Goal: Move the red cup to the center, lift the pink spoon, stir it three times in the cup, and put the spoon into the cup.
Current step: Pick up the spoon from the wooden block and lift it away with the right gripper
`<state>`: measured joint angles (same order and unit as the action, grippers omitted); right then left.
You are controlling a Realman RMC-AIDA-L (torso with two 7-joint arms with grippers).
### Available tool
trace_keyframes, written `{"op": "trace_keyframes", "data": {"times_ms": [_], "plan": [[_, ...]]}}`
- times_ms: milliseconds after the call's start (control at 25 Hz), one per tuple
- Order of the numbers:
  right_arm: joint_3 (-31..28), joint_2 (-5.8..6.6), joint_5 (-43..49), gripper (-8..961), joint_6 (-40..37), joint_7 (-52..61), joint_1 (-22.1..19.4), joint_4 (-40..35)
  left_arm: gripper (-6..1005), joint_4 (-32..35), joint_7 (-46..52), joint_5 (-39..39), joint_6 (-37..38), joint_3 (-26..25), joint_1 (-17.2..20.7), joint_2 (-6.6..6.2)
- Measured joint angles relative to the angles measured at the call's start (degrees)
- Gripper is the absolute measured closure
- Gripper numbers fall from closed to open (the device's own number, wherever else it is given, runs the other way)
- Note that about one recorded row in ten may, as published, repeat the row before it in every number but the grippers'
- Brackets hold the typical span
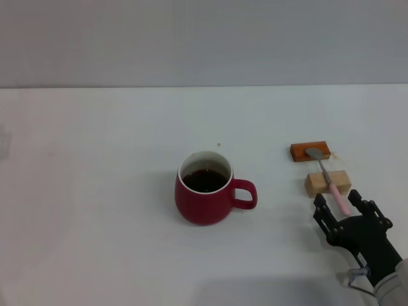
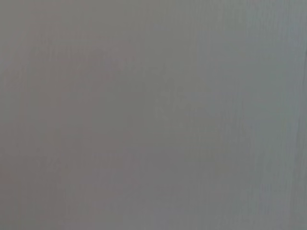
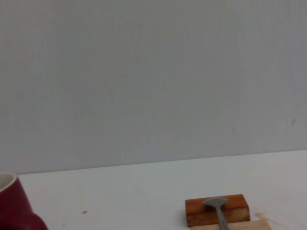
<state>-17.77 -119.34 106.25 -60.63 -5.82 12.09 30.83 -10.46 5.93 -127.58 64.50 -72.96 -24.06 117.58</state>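
Note:
The red cup (image 1: 205, 188) stands near the middle of the white table, handle to the right, with dark liquid inside. It also shows at the edge of the right wrist view (image 3: 13, 203). The pink spoon (image 1: 329, 178) lies across two small blocks at the right, its silver bowl on the orange-brown block and its pink handle on the tan block. Its bowl shows in the right wrist view (image 3: 216, 203). My right gripper (image 1: 341, 205) is open at the near end of the spoon's handle, one finger on each side. My left gripper is out of view.
The orange-brown block (image 1: 310, 152) and the tan block (image 1: 327, 183) sit right of the cup. The orange-brown block also shows in the right wrist view (image 3: 217, 210). A grey wall rises behind the table. The left wrist view shows only a plain grey surface.

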Motion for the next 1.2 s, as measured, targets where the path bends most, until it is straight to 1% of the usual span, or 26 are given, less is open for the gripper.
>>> {"op": "trace_keyframes", "data": {"times_ms": [160,520,960,1160,1200], "plan": [[-0.5,-0.06,-0.2,266,0.2,0.3,0.5,-0.5,156,0.0,0.0,0.1,0.0,0.0,0.0,0.02],[-0.5,-0.1,-0.5,320,1.0,0.4,1.4,-0.8,155,0.0,0.0,0.1,0.0,0.0,-0.1,0.02],[-0.5,-0.14,-0.5,387,1.3,0.4,1.4,-0.9,155,-0.1,-0.1,0.1,0.0,0.0,0.3,0.02],[-0.5,-0.18,-0.6,459,1.5,0.4,1.3,-0.9,155,0.0,-0.1,0.1,0.1,0.0,0.3,0.02],[-0.5,-0.2,-0.6,461,1.5,0.4,1.3,-0.9,155,0.0,-0.1,0.1,0.1,0.0,0.3,0.02]]}}
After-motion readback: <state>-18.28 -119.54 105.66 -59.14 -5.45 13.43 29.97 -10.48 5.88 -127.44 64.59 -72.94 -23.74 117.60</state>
